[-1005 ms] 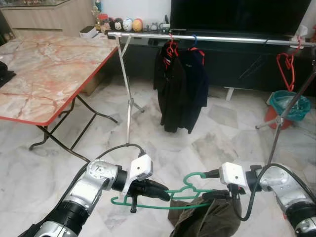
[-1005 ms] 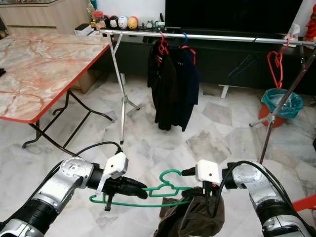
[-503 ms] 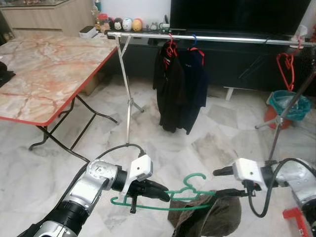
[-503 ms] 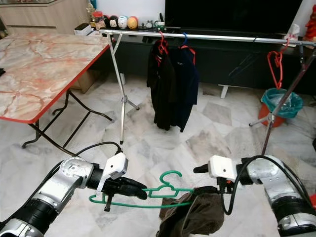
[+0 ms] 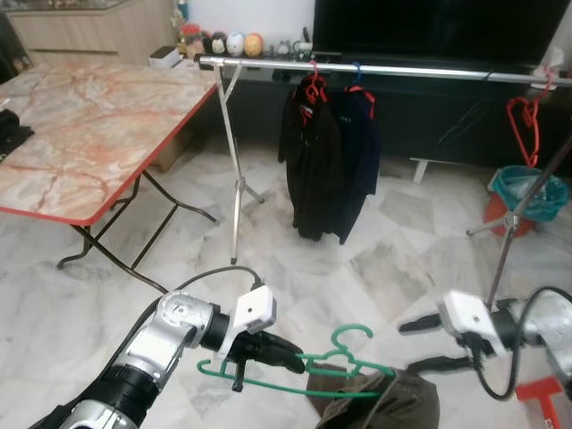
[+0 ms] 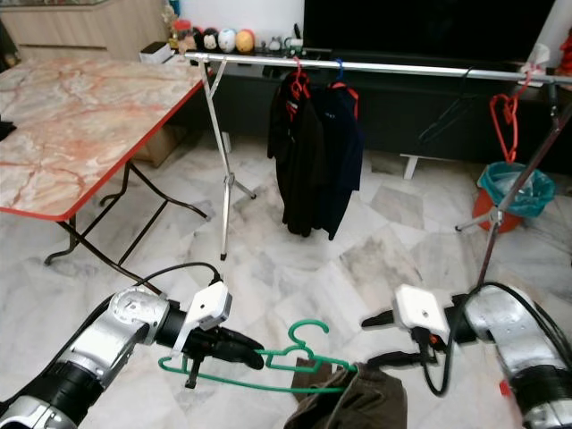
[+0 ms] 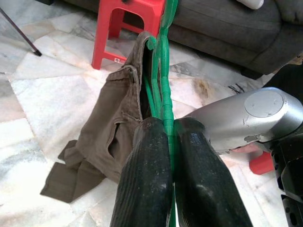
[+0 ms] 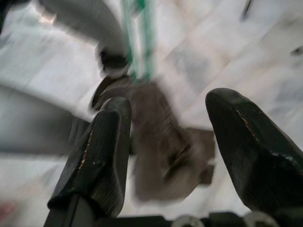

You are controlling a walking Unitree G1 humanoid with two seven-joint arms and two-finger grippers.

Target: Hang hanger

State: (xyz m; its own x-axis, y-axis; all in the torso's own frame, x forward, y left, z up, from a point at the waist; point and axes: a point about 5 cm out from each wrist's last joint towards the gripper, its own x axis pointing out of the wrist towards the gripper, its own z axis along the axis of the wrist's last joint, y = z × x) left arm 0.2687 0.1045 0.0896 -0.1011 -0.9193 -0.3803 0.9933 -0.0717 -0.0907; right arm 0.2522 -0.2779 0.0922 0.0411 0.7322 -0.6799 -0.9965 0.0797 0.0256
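Note:
A green hanger (image 5: 344, 350) hangs low in front of me with its right end inside the waist of brown trousers (image 5: 386, 404). My left gripper (image 5: 290, 354) is shut on the hanger's left part; in the left wrist view its fingers (image 7: 147, 156) clamp the green wire (image 7: 165, 71) with the trousers (image 7: 113, 137) beyond. My right gripper (image 5: 415, 345) is open, a little to the right of the trousers and apart from them. The right wrist view is blurred, with the gripper (image 8: 168, 109) spread wide before the trousers (image 8: 161, 142). A silver clothes rail (image 5: 429, 70) spans the back.
Dark garments (image 5: 326, 161) hang on red and blue hangers on the rail, and a bare red hanger (image 5: 523, 121) hangs at its right end. A marble-top folding table (image 5: 80, 125) stands left. A teal bin (image 5: 527, 192) and a red stool (image 5: 545, 398) are at the right.
My right gripper was already open at the trousers' end of the hanger, and has drawn back to the right. The left gripper keeps its hold on the hanger.

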